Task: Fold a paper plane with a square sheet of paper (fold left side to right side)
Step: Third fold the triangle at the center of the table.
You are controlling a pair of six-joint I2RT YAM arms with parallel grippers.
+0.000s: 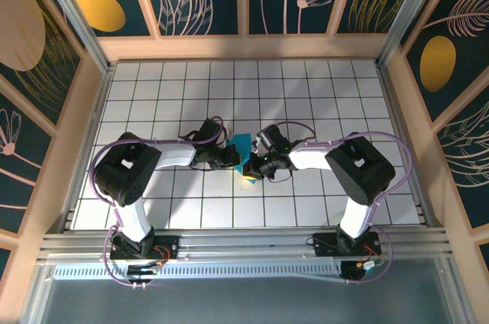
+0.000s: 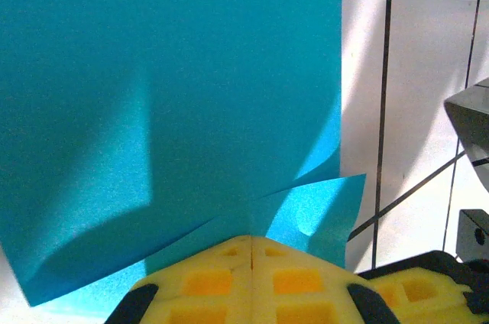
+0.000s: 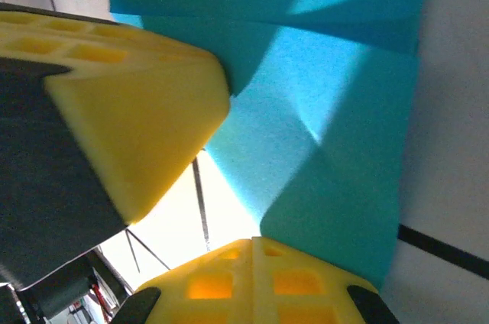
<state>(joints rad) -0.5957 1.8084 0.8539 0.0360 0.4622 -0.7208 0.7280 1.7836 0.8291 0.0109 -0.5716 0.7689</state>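
Observation:
The square sheet of paper (image 1: 241, 143) is bright cyan-blue and lies partly folded at the middle of the tiled table, between the two arms. In the left wrist view the paper (image 2: 191, 95) shows a large upper layer with a lower flap poking out to the right. My left gripper (image 2: 250, 241) is shut, its yellow fingertips resting against the paper's near edge, with nothing seen in the seam. My right gripper (image 3: 252, 241) is also shut, its tips at a shadowed corner of the paper (image 3: 321, 125). From above, the left gripper (image 1: 233, 157) and the right gripper (image 1: 252, 166) almost touch.
The white tiled table (image 1: 306, 87) is walled by wooden rails and patterned panels on three sides. The left gripper's yellow finger (image 3: 137, 110) sits close in the right wrist view. The right gripper's finger (image 2: 416, 293) shows at the lower right of the left wrist view.

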